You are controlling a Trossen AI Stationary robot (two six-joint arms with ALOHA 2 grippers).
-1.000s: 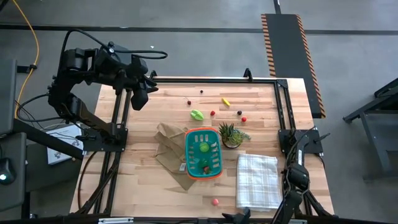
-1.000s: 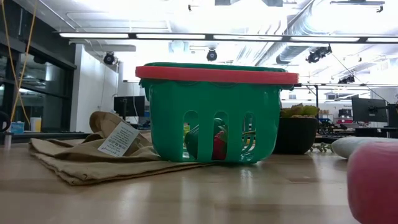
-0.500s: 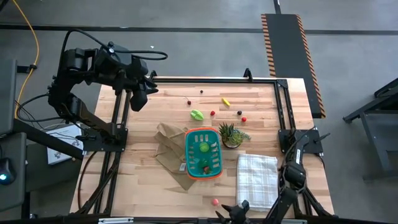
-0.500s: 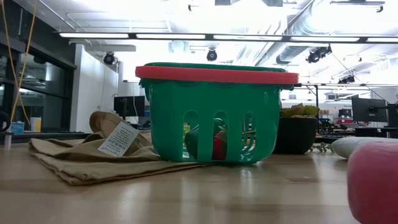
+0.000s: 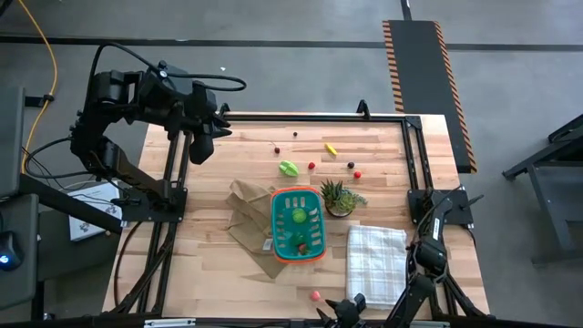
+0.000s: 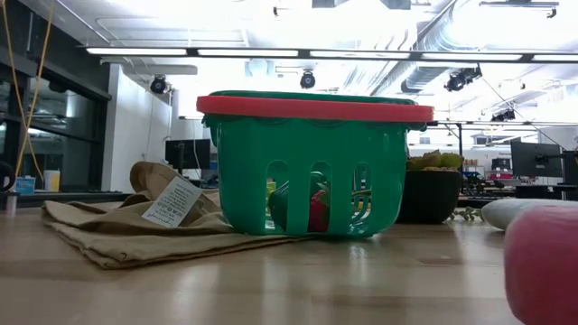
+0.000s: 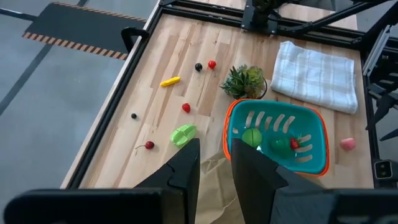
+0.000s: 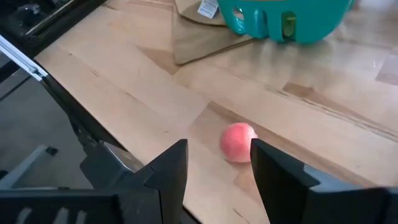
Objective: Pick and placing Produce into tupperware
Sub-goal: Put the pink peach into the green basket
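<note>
High view: the teal tupperware (image 5: 297, 225) sat mid-table on a brown paper bag (image 5: 246, 214), w/ a green piece (image 5: 298, 216) inside. A pink ball (image 8: 239, 142) lay near the front edge, just ahead of the right gripper (image 8: 217, 163), fingers apart, empty. Left gripper (image 7: 214, 163) hung over the far-left corner, fingers narrowly parted, holding nothing.

A grey concrete floor (image 5: 291, 64) surrounds the pale wooden bench (image 5: 237, 273), with a hazard-striped dark panel (image 5: 428, 82) beyond its far edge and a yellow cable (image 5: 47, 64) trailing nearby. Overhead run long fluorescent lights (image 6: 307, 52), silver ducts (image 6: 433, 54) and monitors (image 6: 533, 161) on distant desks.
</note>
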